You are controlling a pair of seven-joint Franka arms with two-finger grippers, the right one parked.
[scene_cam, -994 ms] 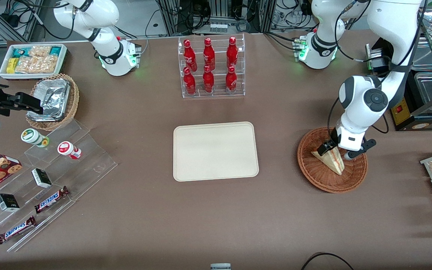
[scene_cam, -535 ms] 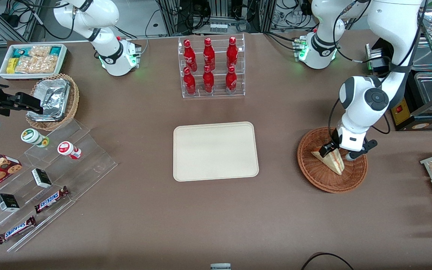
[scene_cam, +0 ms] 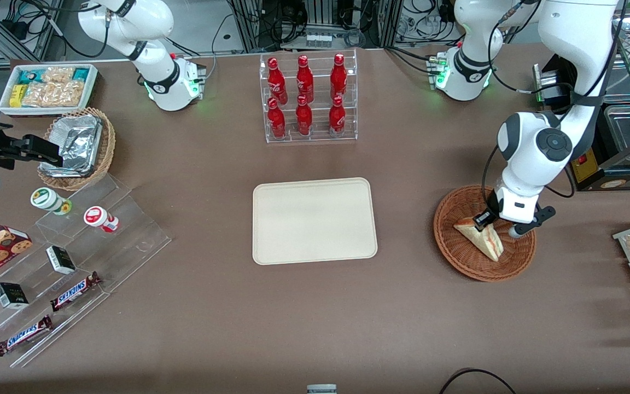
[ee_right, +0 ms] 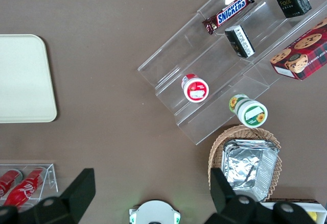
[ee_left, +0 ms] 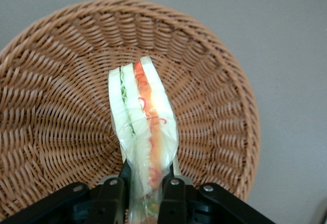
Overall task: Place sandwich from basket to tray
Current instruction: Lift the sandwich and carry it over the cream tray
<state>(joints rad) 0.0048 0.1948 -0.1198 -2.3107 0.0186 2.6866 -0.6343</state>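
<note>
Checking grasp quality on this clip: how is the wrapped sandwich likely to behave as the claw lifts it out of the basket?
The sandwich looks soft: the claw pinches one end, so the free end may sag. Its clear wrap looks smooth, so it could slip in the grip. It is probably light, and unlikely to drag the basket along.

The tool [ee_left: 145,196] grips the wrapped sandwich [ee_left: 143,132] at one end, and that end runs out of the wrist view's frame. The basket [ee_left: 214,106] is cropped there too. From the front, the arm's wrist covers the basket's farther rim, and the contact looks pinched, though small.
</note>
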